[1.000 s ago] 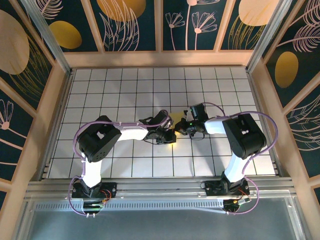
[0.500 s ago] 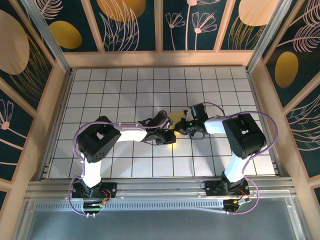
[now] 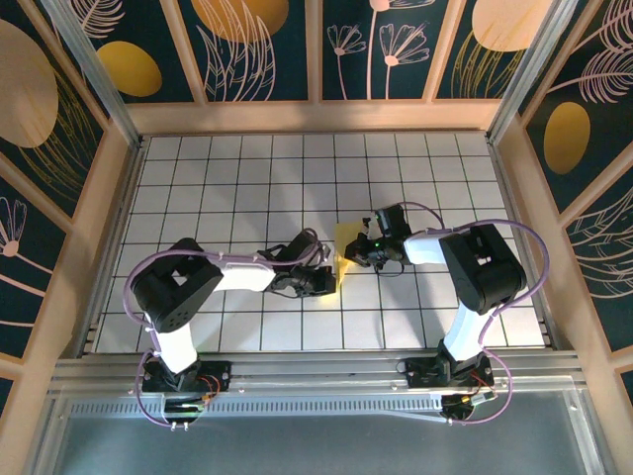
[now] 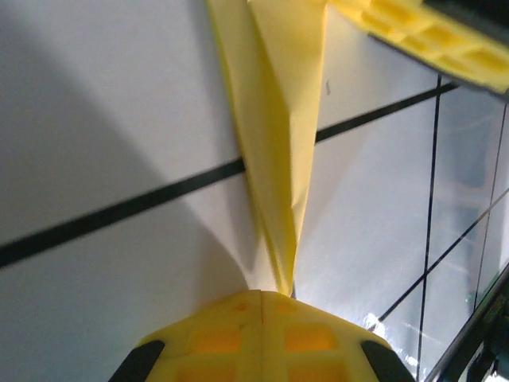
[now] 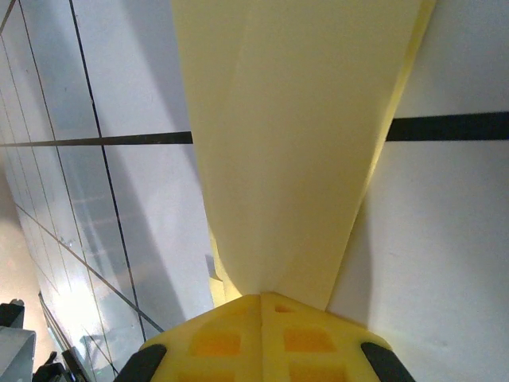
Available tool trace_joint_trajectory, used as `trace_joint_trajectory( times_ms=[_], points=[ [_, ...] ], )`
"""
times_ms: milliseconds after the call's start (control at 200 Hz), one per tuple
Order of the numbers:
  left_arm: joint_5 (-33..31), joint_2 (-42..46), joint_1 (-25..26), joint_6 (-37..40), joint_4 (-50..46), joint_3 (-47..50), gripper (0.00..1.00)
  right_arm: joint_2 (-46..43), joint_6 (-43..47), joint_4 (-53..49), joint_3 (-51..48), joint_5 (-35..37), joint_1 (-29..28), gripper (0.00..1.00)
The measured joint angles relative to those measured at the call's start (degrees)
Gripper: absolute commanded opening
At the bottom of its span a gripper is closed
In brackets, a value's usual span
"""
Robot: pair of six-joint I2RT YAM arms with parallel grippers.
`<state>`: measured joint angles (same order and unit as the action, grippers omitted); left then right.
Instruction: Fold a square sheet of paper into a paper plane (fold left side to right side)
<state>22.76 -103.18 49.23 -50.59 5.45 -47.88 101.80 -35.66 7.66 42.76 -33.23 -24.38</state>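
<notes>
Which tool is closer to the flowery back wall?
Right. The right tool sits nearer the back wall; the left tool lies farther from it. Both grip the yellow paper.

The yellow sheet of paper (image 3: pixel 347 249) (image 4: pixel 274 151) (image 5: pixel 294 135) sits near the middle of the counter (image 3: pixel 247 178), slightly toward its right edge. It is folded into several layers with long sharp creases, broad at one end, tapering narrow at the other, raised above its shadow.

Noted on left arm (image 3: pixel 173 292) and right arm (image 3: pixel 482 267): black joint housings, white link tubes, lilac cables looping outside. Black bases with red-orange wiring at the near edge of the tabletop (image 3: pixel 198 178). On left gripper (image 4: pixel 262 296) and right gripper (image 5: pixel 261 298): yellow fingers with square recesses.
</notes>
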Motion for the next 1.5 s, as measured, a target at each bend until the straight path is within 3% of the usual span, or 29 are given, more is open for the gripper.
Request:
trace_joint_trajectory(
  times_ms=[345, 615, 1121, 1501],
  points=[
    [3.41, 3.04, -2.71, -0.02, -1.49, -1.49, 0.01, -0.04, 0.42, 0.0, 0.0, 0.0, 0.0, 0.0],
    [5.25, -3.67, -2.73, 0.2, 0.28, -10.12, 0.01, -0.07, 0.42, 0.0, 0.0, 0.04, -0.11, 0.0],
    [1.81, -7.28, -3.23, 0.7, 0.28, -9.99, 0.0, -0.04, 0.44, -0.44, 0.44, 0.26, -0.26, 0.0],
    [0.48, -7.85, -3.21, 0.85, -0.11, -9.75, 0.0, -1.2, 0.94, -6.43, 3.06, 3.65, -1.25, 0.0]
  ],
)
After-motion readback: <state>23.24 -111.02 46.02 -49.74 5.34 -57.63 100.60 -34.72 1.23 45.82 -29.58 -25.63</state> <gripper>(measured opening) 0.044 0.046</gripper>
